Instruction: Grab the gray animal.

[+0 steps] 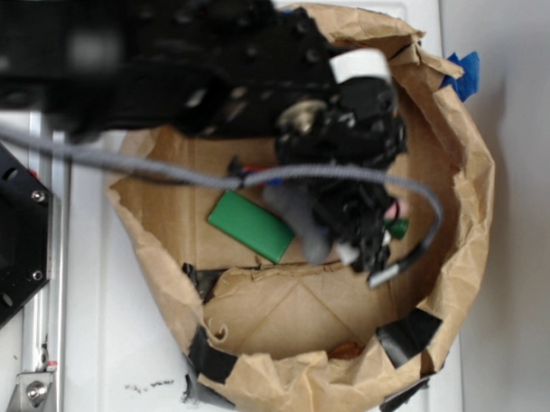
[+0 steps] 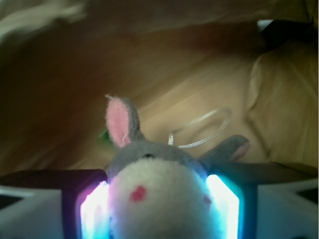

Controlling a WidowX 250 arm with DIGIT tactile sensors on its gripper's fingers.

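Note:
The gray animal is a small gray plush bunny with a cream-white face, red dots, pink-lined ears and a thin white string loop. In the wrist view it fills the gap between my glowing pads, which press on both sides of its head. In the exterior view its gray body hangs under my gripper, inside the brown paper bag. The gripper is shut on the bunny. Whether the bunny still touches the bag floor is not clear.
A green rectangular block lies on the bag floor just left of the gripper. A small green bit shows at the gripper's right. The crumpled bag walls, patched with black tape, ring the space. A gray cable crosses it.

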